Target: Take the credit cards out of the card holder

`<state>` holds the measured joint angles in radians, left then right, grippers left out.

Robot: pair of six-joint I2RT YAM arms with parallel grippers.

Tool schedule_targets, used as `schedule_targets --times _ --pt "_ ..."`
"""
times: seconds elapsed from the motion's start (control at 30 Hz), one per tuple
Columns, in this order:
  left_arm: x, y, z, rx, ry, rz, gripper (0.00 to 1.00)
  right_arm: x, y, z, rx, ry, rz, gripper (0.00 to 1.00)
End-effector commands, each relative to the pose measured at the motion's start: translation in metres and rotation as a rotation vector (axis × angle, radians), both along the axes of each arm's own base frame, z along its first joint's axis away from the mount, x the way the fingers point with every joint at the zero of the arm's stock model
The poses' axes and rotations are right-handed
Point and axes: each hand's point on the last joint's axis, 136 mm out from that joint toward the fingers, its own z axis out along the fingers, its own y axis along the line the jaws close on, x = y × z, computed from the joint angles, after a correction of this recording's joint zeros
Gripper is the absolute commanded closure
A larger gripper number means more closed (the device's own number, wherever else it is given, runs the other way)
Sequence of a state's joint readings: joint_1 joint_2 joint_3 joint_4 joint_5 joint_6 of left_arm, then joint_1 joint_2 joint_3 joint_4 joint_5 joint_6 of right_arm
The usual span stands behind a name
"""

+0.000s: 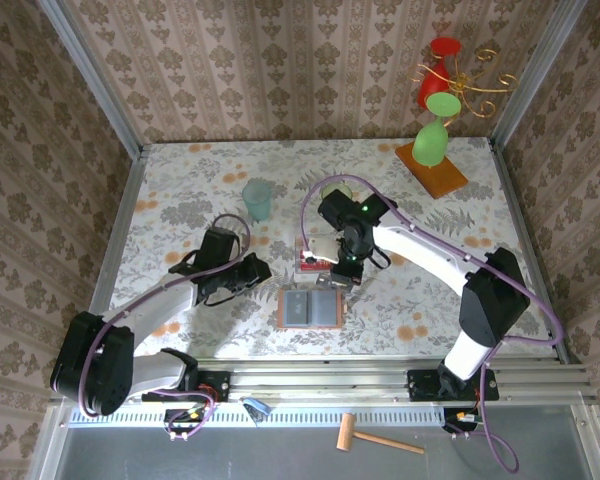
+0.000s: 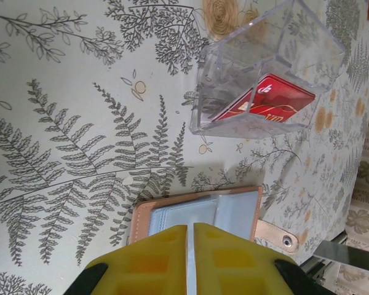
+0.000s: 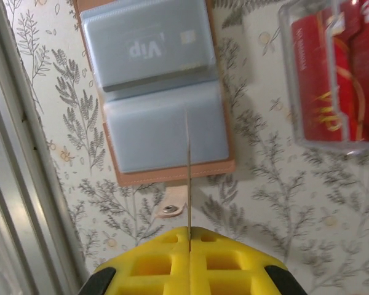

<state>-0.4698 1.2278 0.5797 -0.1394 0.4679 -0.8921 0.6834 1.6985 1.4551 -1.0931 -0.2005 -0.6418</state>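
Note:
The card holder (image 1: pixel 312 307) lies open and flat near the table's front edge, tan rim around grey-blue pockets (image 3: pixel 141 135). One pocket holds a grey card marked "Vip" (image 3: pixel 147 49). My right gripper (image 3: pixel 189 228) hovers over the holder's snap tab, shut on a thin credit card (image 3: pixel 187 172) seen edge-on. Red credit cards (image 3: pixel 338 80) lie in a clear plastic tray (image 1: pixel 313 257) just behind the holder. My left gripper (image 2: pixel 190 226) hangs at the holder's (image 2: pixel 234 212) left edge, fingers shut to a narrow slit with nothing in them.
A teal cup (image 1: pixel 258 199) stands behind the left arm. At the back right an orange base (image 1: pixel 432 165) carries a green glass (image 1: pixel 433 140) and a red one. The metal rail (image 1: pixel 380 375) runs along the front edge, close to the holder.

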Motion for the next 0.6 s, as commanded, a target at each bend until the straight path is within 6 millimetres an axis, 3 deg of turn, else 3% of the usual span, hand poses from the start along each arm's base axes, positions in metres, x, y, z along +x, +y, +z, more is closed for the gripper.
schedule_targets --times 0.0,0.2,0.33,0.57 --pt "0.006 0.0 0.013 -0.006 -0.045 -0.009 0.88 0.014 -0.007 0.003 -0.055 -0.017 0.066 1.0" --pt "0.02 0.01 0.019 -0.022 -0.081 0.05 0.88 0.043 -0.001 0.008 -0.059 -0.019 0.078 1.0" --pt "0.024 0.014 0.026 -0.036 -0.123 0.07 0.78 0.06 0.0 0.006 -0.069 -0.006 0.086 1.0" --pt "0.03 0.029 0.032 -0.051 -0.165 0.123 0.76 0.086 0.005 0.005 -0.071 -0.002 0.098 1.0"
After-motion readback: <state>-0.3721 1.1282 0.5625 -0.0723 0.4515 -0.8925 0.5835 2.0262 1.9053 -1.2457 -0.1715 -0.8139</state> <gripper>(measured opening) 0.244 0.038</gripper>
